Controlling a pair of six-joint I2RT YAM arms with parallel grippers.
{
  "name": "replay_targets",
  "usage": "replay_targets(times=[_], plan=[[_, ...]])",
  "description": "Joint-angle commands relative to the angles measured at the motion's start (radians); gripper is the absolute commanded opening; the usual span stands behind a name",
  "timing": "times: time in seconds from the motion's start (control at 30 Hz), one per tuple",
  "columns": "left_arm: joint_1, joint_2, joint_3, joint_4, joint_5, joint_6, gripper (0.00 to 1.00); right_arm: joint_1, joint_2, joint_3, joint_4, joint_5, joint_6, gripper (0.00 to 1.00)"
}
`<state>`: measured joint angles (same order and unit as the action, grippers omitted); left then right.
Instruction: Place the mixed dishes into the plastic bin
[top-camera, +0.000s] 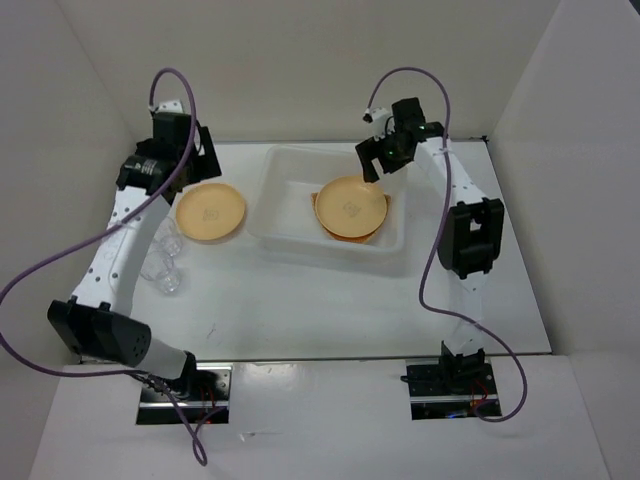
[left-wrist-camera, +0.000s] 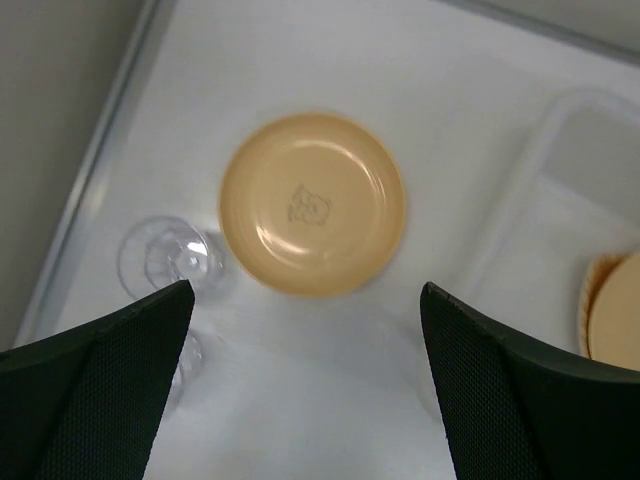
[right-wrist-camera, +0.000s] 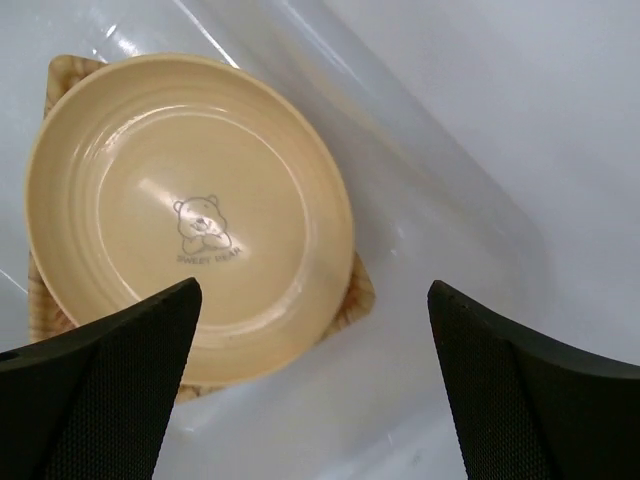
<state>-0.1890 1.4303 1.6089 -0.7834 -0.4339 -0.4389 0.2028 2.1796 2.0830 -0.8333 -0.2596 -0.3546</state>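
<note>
The translucent plastic bin (top-camera: 285, 215) stands mid-table. In it a tan bear-printed plate (top-camera: 351, 206) lies on a wood-grained plate (right-wrist-camera: 355, 295); the tan plate also shows in the right wrist view (right-wrist-camera: 190, 215). My right gripper (top-camera: 375, 160) is open and empty above the bin's far right part. A second tan plate (top-camera: 210, 211) lies on the table left of the bin, also in the left wrist view (left-wrist-camera: 312, 204). Two clear cups (top-camera: 166, 262) lie near it, both in the left wrist view (left-wrist-camera: 168, 256). My left gripper (top-camera: 195, 150) is open and empty beyond that plate.
White walls enclose the table on the left, back and right. The table's left edge (left-wrist-camera: 95, 170) runs close to the cups. The bin's far corner (left-wrist-camera: 540, 190) shows at the right of the left wrist view.
</note>
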Motion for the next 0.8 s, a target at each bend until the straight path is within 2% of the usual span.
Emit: replay_targets(times=[0.0, 0.07, 0.13, 0.17, 0.2, 0.23, 0.33, 0.5, 0.63, 0.77], plan=[[0.089, 0.143, 0.158, 0.003, 0.026, 0.118, 1.00, -0.034, -0.245, -0.072, 0.078, 0.071, 0.025, 0.98], [0.111, 0.243, 0.199, 0.003, 0.119, 0.129, 1.00, -0.058, -0.363, -0.226, 0.102, 0.082, 0.013, 0.98], [0.184, 0.377, 0.297, -0.045, 0.251, 0.092, 1.00, -0.068, -0.467, -0.375, 0.111, 0.120, -0.018, 0.98], [0.244, 0.421, 0.327, -0.081, 0.387, 0.092, 1.00, -0.068, -0.498, -0.423, 0.123, 0.134, -0.027, 0.98], [0.273, 0.485, 0.350, -0.082, 0.446, 0.080, 1.00, -0.078, -0.526, -0.466, 0.134, 0.164, -0.027, 0.98], [0.301, 0.501, 0.350, -0.082, 0.556, 0.069, 1.00, -0.092, -0.568, -0.538, 0.134, 0.175, -0.027, 0.98], [0.404, 0.544, 0.329, 0.004, 0.716, 0.051, 1.00, -0.131, -0.618, -0.633, 0.134, 0.195, 0.000, 0.98], [0.516, 0.634, 0.307, 0.052, 0.837, 0.051, 1.00, -0.270, -0.636, -0.730, 0.143, 0.094, 0.042, 0.98], [0.526, 0.690, 0.307, 0.061, 0.847, 0.060, 1.00, -0.393, -0.636, -0.750, 0.152, 0.085, 0.042, 0.98], [0.526, 0.749, 0.287, 0.075, 0.891, 0.072, 1.00, -0.439, -0.636, -0.776, 0.161, 0.085, 0.031, 0.98]])
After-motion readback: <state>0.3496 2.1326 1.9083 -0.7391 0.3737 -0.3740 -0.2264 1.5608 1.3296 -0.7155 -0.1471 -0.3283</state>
